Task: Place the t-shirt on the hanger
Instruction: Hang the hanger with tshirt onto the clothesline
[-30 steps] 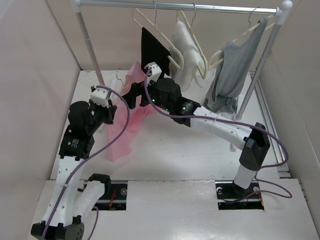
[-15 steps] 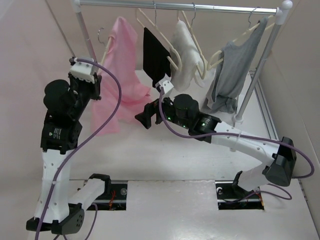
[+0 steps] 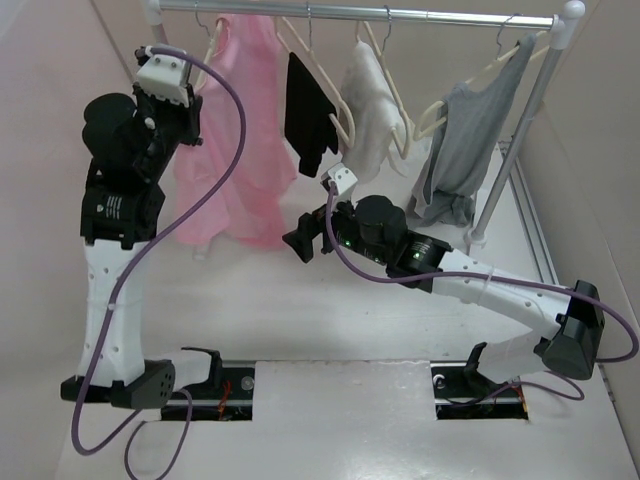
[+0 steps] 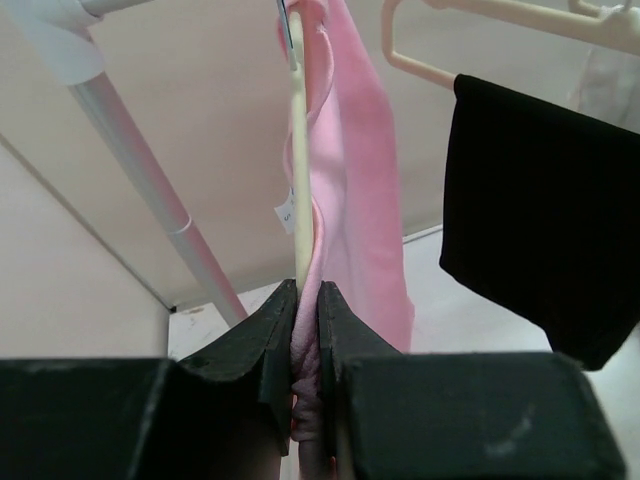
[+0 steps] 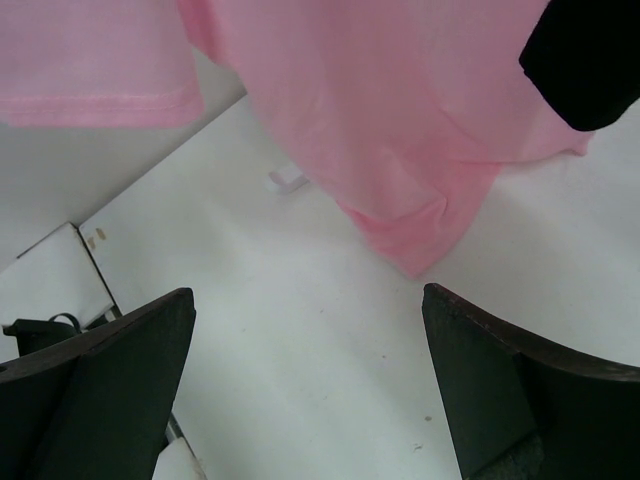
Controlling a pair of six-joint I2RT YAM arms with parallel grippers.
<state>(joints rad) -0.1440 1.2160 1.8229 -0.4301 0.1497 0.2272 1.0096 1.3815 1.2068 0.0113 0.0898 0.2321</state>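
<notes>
Since the earlier frame the left arm has risen, carrying the pink t-shirt (image 3: 235,150) up to the rail (image 3: 400,14) at eleven o'clock in the overhead view. The shirt drapes over the cream hanger (image 4: 298,150), its hem reaching down toward the table (image 3: 300,310). The left gripper (image 4: 307,295) is pinched tight on the hanger and a fold of shirt. The right gripper (image 3: 303,240), at five o'clock from the shirt, gapes wide, holding nothing. The step in hand is probably hooking the hanger onto the rail; the hook must settle over the bar before the fingers release
</notes>
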